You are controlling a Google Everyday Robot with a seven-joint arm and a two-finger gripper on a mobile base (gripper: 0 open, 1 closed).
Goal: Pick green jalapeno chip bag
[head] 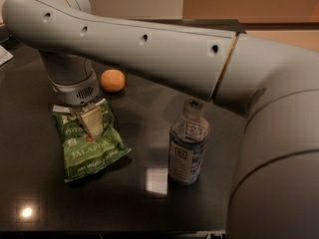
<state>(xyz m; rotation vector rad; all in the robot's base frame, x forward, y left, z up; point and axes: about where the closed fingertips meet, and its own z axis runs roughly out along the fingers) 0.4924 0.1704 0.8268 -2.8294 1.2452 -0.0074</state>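
Now the gripper (91,122) sits low over the top half of the green jalapeno chip bag (95,154). The bag lies flat on the left part of the dark desk (45,203). The big grey arm (149,46) reaches across from the right and hides a lot. Because of that, it cannot be told whether the jaws are released or clenched on the bag.

To pick it up well, the jaws should close on a good pinch of the bag near its top edge, not just a thin corner. The bag looks crinkly and may slip, so the squeeze should be firm but soft enough not to crush the chips. The lift should go straight up and slow. The orange (112,80) sits near, just behind the gripper, so the lift should keep away from it. The water bottle (188,146) stands well apart to the right.
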